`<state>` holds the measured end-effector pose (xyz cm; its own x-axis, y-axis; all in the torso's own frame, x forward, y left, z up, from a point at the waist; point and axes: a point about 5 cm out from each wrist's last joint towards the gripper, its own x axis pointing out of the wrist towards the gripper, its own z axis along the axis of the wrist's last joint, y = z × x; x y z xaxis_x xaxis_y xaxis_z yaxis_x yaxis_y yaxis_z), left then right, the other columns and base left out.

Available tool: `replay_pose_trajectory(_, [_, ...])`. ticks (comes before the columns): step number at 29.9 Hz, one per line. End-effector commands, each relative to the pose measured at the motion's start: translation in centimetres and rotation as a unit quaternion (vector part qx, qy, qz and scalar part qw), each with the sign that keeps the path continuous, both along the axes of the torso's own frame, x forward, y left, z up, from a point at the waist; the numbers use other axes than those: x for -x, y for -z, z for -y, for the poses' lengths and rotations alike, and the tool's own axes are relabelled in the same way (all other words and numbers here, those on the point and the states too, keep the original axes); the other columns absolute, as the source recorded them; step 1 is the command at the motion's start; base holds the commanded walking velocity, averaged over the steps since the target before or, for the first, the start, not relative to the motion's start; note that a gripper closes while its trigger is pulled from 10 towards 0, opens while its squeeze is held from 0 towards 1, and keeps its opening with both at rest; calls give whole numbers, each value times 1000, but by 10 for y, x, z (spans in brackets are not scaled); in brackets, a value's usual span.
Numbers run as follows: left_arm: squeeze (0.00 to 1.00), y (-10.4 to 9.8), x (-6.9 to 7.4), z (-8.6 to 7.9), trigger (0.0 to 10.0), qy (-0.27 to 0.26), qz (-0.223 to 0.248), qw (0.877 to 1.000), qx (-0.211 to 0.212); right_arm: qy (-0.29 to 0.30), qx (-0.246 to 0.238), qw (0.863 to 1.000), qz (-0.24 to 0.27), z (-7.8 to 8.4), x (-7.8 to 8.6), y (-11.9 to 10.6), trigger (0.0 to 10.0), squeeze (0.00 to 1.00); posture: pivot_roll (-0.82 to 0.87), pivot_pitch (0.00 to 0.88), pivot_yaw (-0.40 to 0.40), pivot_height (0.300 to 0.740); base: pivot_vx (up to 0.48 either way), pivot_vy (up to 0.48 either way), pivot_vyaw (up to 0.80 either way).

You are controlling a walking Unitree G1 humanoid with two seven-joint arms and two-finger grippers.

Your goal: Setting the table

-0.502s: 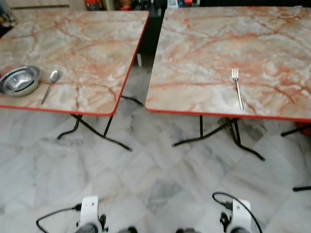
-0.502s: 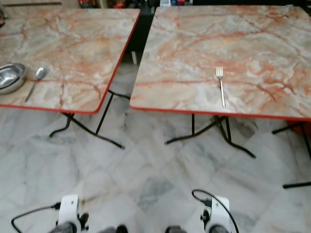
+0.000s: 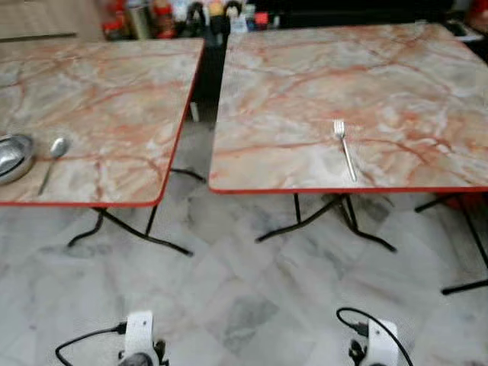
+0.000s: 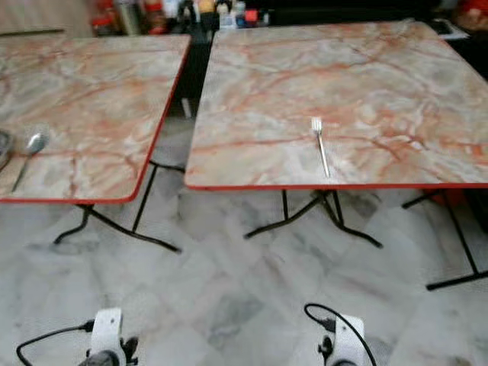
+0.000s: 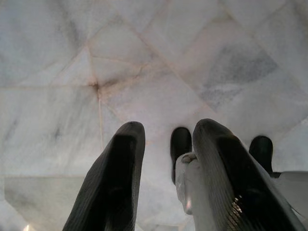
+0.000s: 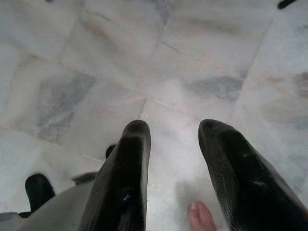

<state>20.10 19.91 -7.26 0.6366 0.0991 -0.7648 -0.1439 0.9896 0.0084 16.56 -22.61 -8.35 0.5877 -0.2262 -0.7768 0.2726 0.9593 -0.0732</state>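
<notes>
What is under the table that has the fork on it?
Under the right table, which bears the fork, black folding legs stand on marble floor. The tabletop hides the floor farther back.

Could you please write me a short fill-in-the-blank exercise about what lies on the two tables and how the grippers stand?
1. The fork lies alone on the ____ table.
2. The spoon lies right beside a metal ____ on the other table.
3. The left gripper and the right gripper both hang over the marble floor with fingers ____.

Missing words: right; bowl; open
</notes>
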Motion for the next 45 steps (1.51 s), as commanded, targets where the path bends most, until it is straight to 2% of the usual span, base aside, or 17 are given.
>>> replay_pose_trajectory(1, [0, 5, 11, -8, 10000, -2, -19, 1000, -7, -4, -7, 1000, 0, -7, -1, 1, 10000, 0, -56, 119, 52, 740, 352, 0, 0])
replay_pose_trajectory(16, [0, 3, 6, -5, 10000, 2, -16, 1000, -4, -7, -7, 1000, 8, -9, -6, -1, 10000, 0, -55, 147, 58, 740, 301, 0, 0])
replay_pose_trajectory(21, [0, 4, 8, -4, 10000, -4, -18, 1000, 1, -64, 7, 997, 39, -14, -19, -8, 10000, 0, -67, 160, 51, 740, 0, 0, 0])
replay_pose_trajectory(27, [0, 5, 9, -3, 10000, -6, -19, 1000, 3, -66, 16, 993, 96, -12, -26, -16, 10000, 0, -83, 175, 56, 740, 0, 0, 0])
replay_pose_trajectory(30, [0, 5, 8, -2, 10000, -3, -19, 1000, 4, -81, 29, 979, 183, -7, -37, -33, 10000, 0, -97, 181, 58, 740, 0, 0, 0])
replay_pose_trajectory(31, [0, 5, 8, -2, 10000, -3, -19, 1000, 4, -81, 29, 979, 183, -7, -37, -33, 10000, 0, -97, 181, 58, 740, 0, 0, 0])
replay_pose_trajectory(33, [0, 4, 7, -2, 10000, -1, -17, 1000, 4, -91, 41, 968, 232, -3, -43, -46, 10000, 0, -108, 185, 56, 740, 0, 0, 0])
replay_pose_trajectory(37, [0, 3, 6, -2, 10000, 0, -16, 1000, 4, -97, 46, 962, 250, -2, -45, -51, 10000, 0, -108, 185, 56, 740, 0, 0, 0])
replay_pose_trajectory(38, [0, 3, 5, -2, 10000, 1, -14, 1000, 4, -109, 50, 952, 280, -3, -47, -62, 10000, 0, -119, 191, 57, 740, 0, 0, 0])
replay_pose_trajectory(39, [0, 2, 3, -1, 10000, 2, -11, 1000, 6, -123, 56, 936, 325, -6, -47, -81, 10000, 0, -119, 192, 55, 740, 0, 0, 0])
replay_pose_trajectory(40, [0, 2, 3, -1, 10000, 2, -10, 1000, 6, -123, 57, 930, 341, -7, -46, -89, 10000, 0, -119, 192, 55, 740, 0, 0, 0])
replay_pose_trajectory(45, [0, 2, 3, -2, 10000, 6, -11, 1000, 6, -131, 72, 916, 373, -13, -33, -120, 10000, 0, -122, 191, 58, 740, 0, 0, 0])
